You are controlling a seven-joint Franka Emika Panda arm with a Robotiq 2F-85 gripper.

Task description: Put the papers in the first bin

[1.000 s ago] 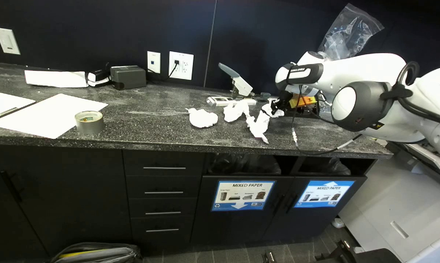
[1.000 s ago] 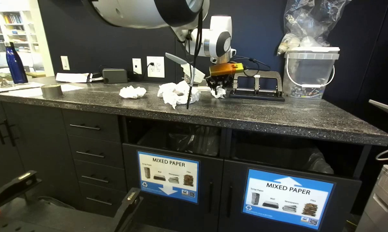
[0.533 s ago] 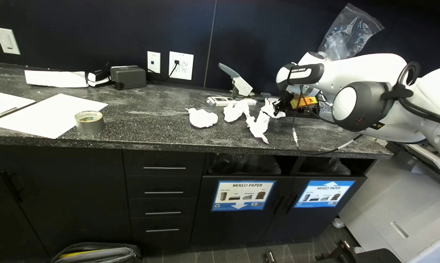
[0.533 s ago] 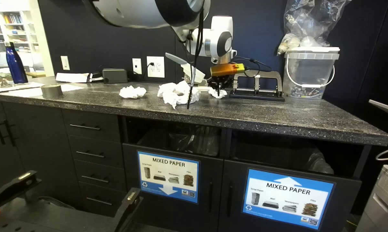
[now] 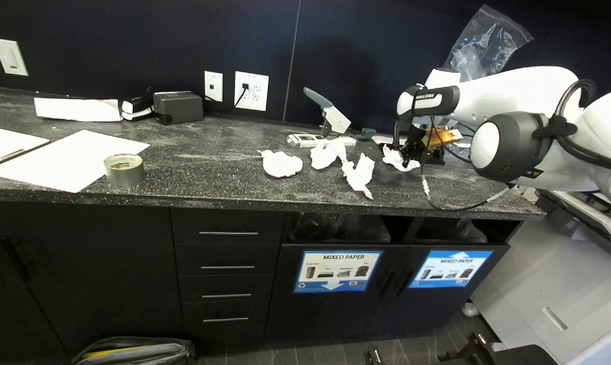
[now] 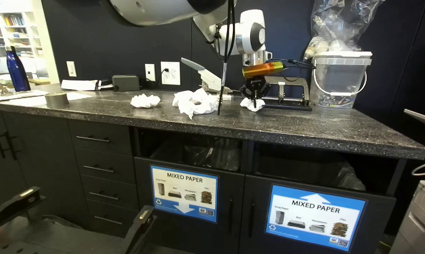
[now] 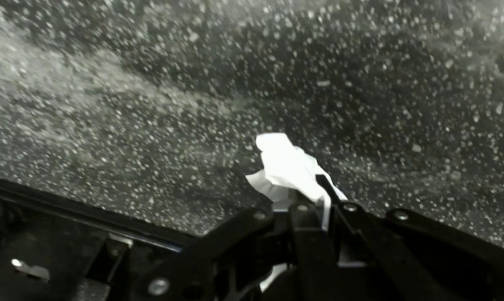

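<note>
On the left side of your counter (image 6: 339, 123), flat white sheets (image 5: 64, 162) lie by the front edge, with a roll of tape (image 5: 124, 173) just beside them. A gray box (image 5: 178, 107) sits at the back edge. Next you come to one paper wad (image 5: 281, 163), all by itself, between the back and front edges. To its right are a second wad (image 5: 325, 156) and a third wad (image 5: 360, 175), so close that I can't tell if they touch; the third one is nearer the front edge. Behind them is a white tool (image 5: 338, 120) with its handle up. Then comes your gripper (image 6: 255, 104), its fingers pressed together on a fourth wad (image 6: 247, 104), with white paper poking out; I can't tell if that wad touches the counter. A hole punch (image 6: 299, 83) sits just beside it. A clear bucket (image 6: 339, 77) stands at the back right corner. Under the front edge, from the left, you have a bin (image 6: 198, 155) with a mostly white sign (image 6: 184, 194), then the first bin (image 6: 297, 165) with a mostly blue sign (image 6: 316, 217). All four wads are outside the bins.
</note>
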